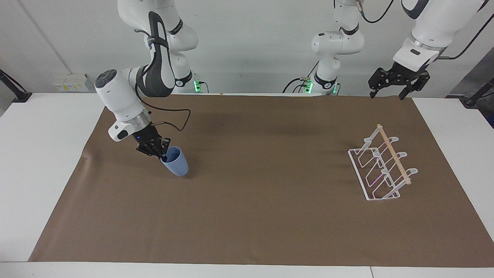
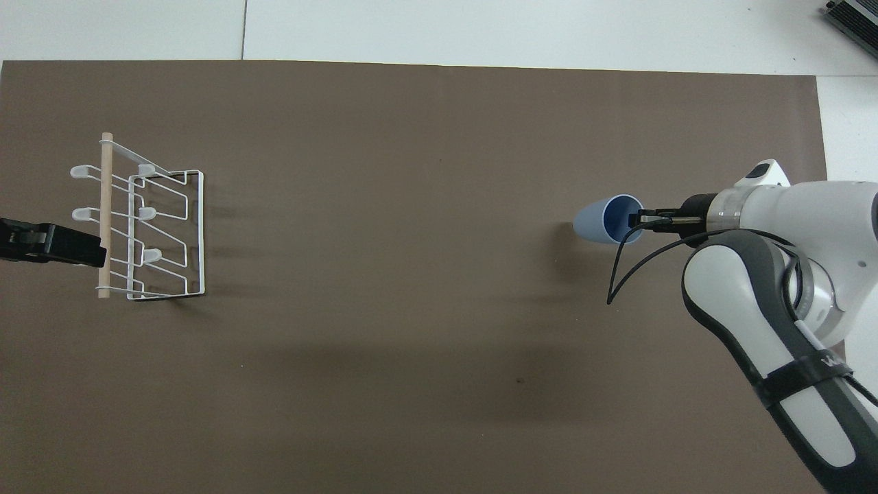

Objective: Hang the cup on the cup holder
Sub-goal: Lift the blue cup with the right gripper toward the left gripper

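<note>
The light-blue cup [image 1: 176, 162] is tilted and held by its rim, just above the brown mat toward the right arm's end of the table. My right gripper [image 1: 161, 153] is shut on the cup's rim; it shows in the overhead view [image 2: 638, 221] with the cup [image 2: 598, 221]. The white wire cup holder [image 1: 380, 168] with a wooden dowel stands on the mat toward the left arm's end, also in the overhead view [image 2: 140, 223]. My left gripper [image 1: 393, 88] is open and raised high, beside the holder in the overhead view [image 2: 96, 251].
A brown mat [image 1: 251, 216] covers most of the white table [image 1: 34, 154]. A black cable [image 2: 621, 271] hangs from the right wrist.
</note>
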